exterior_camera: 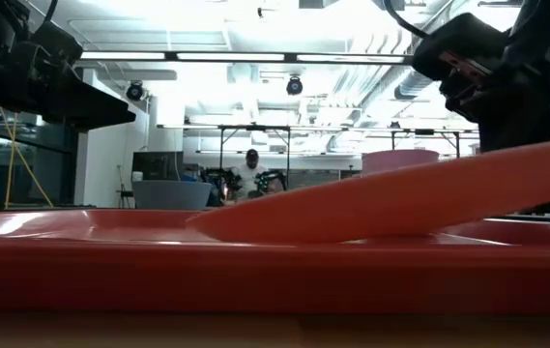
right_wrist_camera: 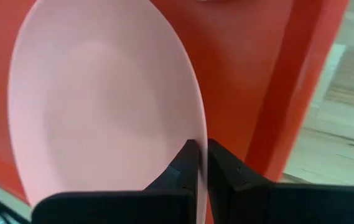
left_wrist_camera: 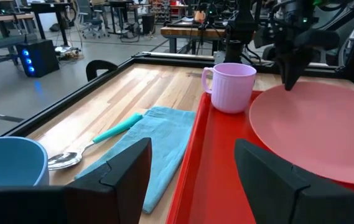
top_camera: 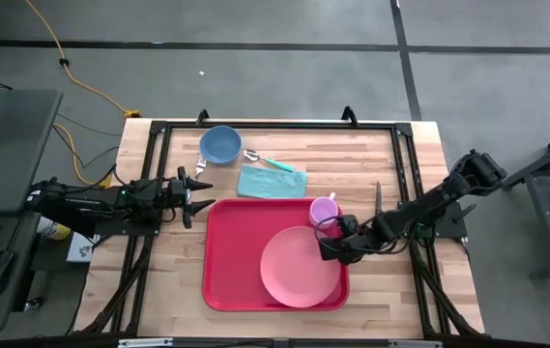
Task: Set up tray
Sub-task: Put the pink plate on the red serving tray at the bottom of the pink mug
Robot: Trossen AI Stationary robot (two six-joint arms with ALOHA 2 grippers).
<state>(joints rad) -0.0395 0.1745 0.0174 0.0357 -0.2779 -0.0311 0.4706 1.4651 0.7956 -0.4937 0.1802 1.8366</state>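
Right gripper [top_camera: 331, 247] pinching pink plate [top_camera: 300, 267] by its rim, tilted over red tray [top_camera: 231, 253] mid-tabletop toward the near edge; best lowered flat before releasing, clear of cup [top_camera: 323, 210]; left gripper [top_camera: 193, 193] spread empty off tray's left edge.

Robotics lab, workbenches [left_wrist_camera: 192, 28], office chairs [left_wrist_camera: 93, 18] (ceiling strip lights [exterior_camera: 284, 56])

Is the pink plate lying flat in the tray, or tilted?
Tilted: the plate rises toward the right tool, which pinches its rim.

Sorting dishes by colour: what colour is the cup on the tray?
Pale lilac-pink cup; left wrist view.
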